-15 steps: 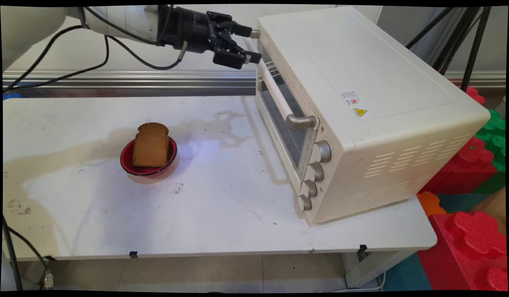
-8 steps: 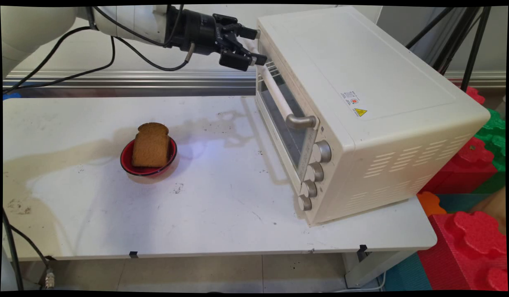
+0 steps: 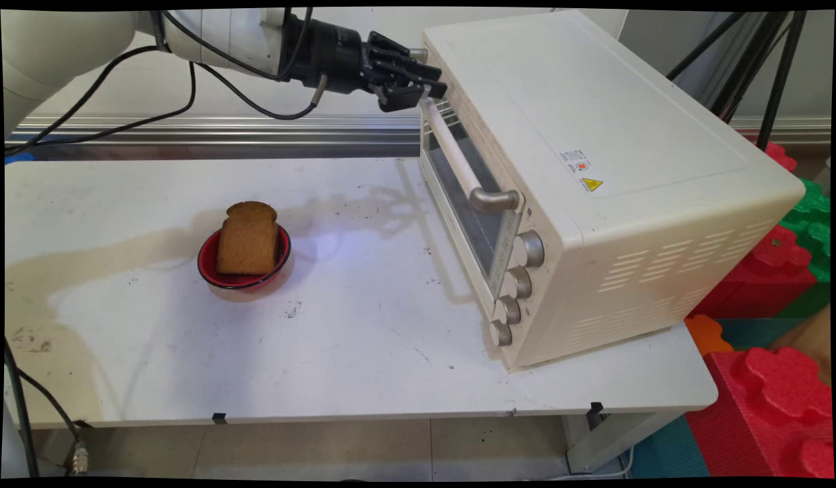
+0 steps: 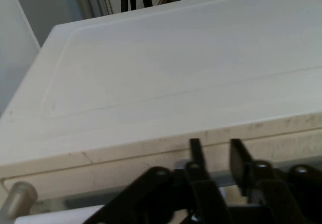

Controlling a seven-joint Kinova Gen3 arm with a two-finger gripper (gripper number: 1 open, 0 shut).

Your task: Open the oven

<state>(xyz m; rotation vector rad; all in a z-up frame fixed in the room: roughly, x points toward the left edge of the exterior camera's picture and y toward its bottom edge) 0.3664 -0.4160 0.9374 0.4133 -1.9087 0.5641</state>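
My black gripper [image 3: 433, 87] reaches in from the upper left and sits at the top far corner of the cream toaster oven [image 3: 594, 169]. It is against the far end of the door handle [image 3: 458, 159]. In the hand view the gripper [image 4: 215, 151] has its fingers [image 4: 195, 151] drawn close together with only a narrow gap. They rise over the handle bar toward the oven's top edge [image 4: 151, 148], and nothing shows between them. The oven door looks closed. A slice of brown bread [image 3: 247, 238] stands in a red bowl [image 3: 208, 268] on the table, far from the gripper.
The oven fills the table's right part, with several knobs [image 3: 516, 285] on its front. Red and green foam blocks [image 3: 784, 379] lie to the right of the white table [image 3: 323, 352]. Black cables [image 3: 120, 108] hang from the arm at the left.
The gripper has moved right to the oven's top corner by the far end of the handle. Its fingers, spread wide a second ago, have closed together.
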